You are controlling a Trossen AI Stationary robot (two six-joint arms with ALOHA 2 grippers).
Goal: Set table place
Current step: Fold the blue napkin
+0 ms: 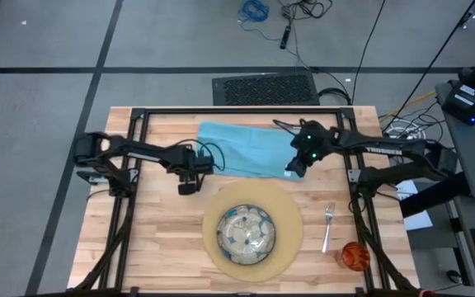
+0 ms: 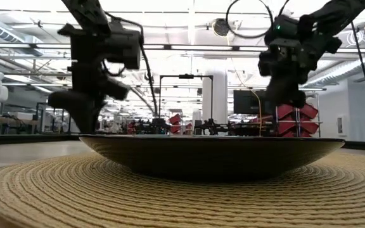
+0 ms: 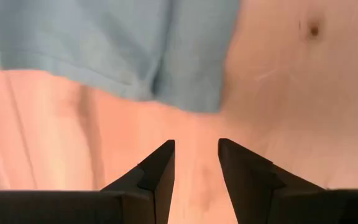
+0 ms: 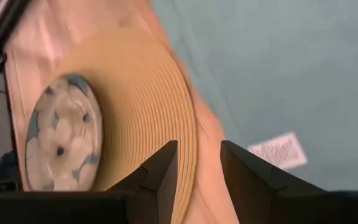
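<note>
Teal cloth, the napkin, lies spread flat on the far half of the table, beyond the placemat and not yet beside the plate. Nearer the front edge, the round woven placemat is down with the blue-patterned plate sitting on its middle, so that part of the setting looks done. A fork lies on bare wood just to the right of the placemat, and a small orange cup stands near the fork's handle end, close to the table's right front corner. No knife or spoon shows anywhere on the table.

Both arms hang over the napkin's two near corners. The left gripper hovers above bare wood just off the cloth's left near corner, its fingers a little apart with nothing between them. The right gripper is over the right near edge of the napkin, near its white label, fingers likewise slightly apart and empty; neither has hold of the cloth.

By my reckoning the job is roughly midway: mat, plate, fork and cup are placed, while the napkin probably needs folding or moving into place, and the knife and spoon have yet to appear.
</note>
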